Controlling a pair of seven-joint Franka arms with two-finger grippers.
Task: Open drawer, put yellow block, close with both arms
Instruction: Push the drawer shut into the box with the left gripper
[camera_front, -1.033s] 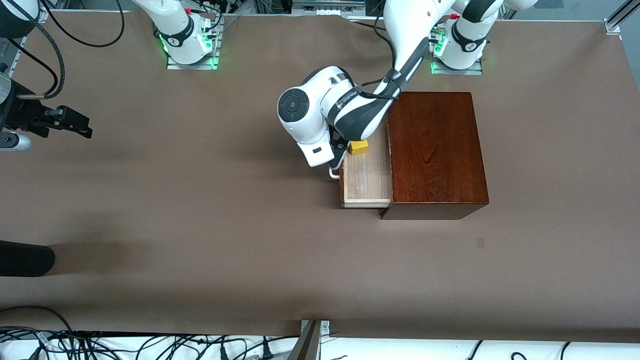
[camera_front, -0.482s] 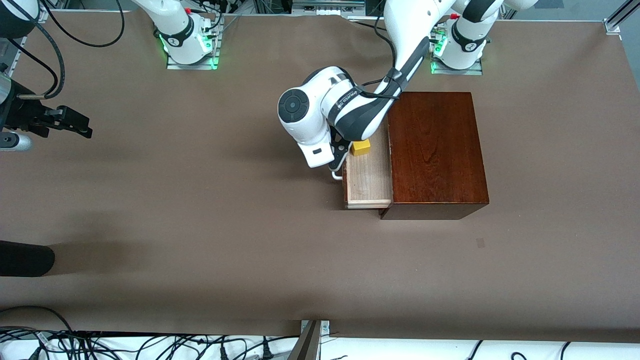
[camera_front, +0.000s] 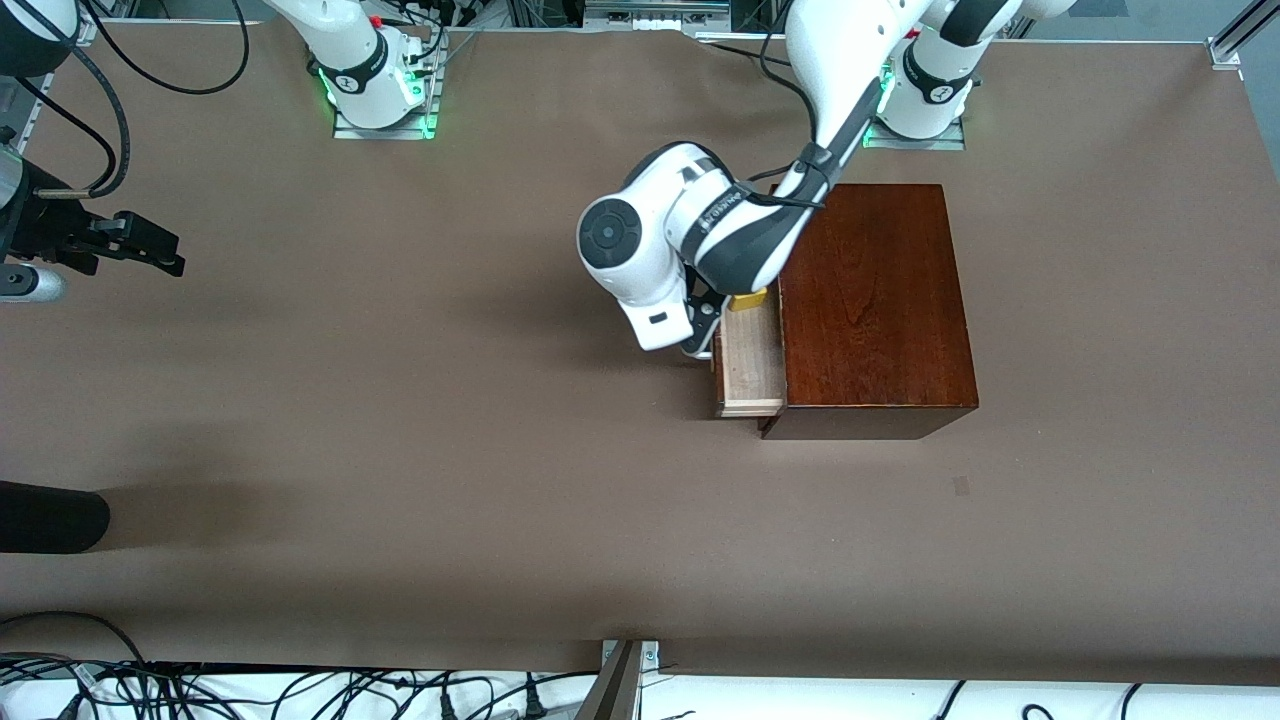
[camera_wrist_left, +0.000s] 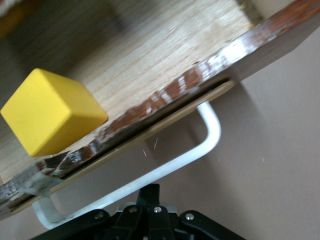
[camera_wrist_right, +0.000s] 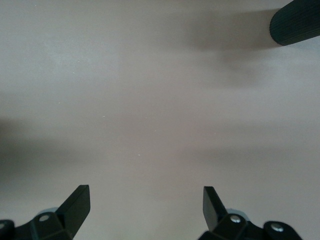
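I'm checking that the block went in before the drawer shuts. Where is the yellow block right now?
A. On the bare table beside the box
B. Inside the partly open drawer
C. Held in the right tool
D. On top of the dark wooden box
B: the yellow block sits on the pale floor of the drawer, just inside its front panel, as the left wrist view shows.

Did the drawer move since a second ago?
Yes. The drawer has slid into the wooden box, which stayed put; less pale tray sticks out now. The shut left gripper pushes at its handle.
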